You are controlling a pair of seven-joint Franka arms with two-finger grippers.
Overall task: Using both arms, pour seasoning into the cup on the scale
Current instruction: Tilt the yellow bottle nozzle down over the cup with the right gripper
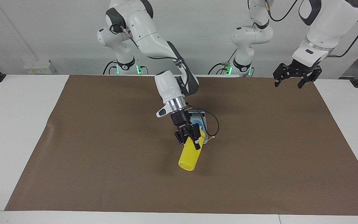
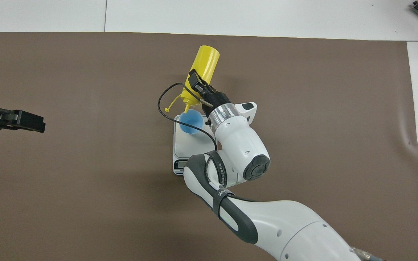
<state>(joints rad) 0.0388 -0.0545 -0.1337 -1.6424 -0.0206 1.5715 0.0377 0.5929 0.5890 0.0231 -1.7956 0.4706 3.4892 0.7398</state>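
The yellow bottle [image 1: 190, 155] is held tipped over the blue cup [image 2: 191, 121], which stands on the scale [image 2: 187, 145] on the worktop [image 1: 26, 109]; the nozzle points down at the cup's mouth. The right tool [image 1: 190, 138] is pinched on the bottle's upper body near the shoulder. The bottle is judged light, soft-walled and somewhat slippery, so a firm hold at the stiffer shoulder is advised. The left tool [image 1: 294, 77] is spread and waits above the worktop's edge.

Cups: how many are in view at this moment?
1. The light blue cup stands on the scale, at the end farther from the robots, under the nozzle of the tilted yellow bottle held by the right gripper. Nothing suggests a hidden one.
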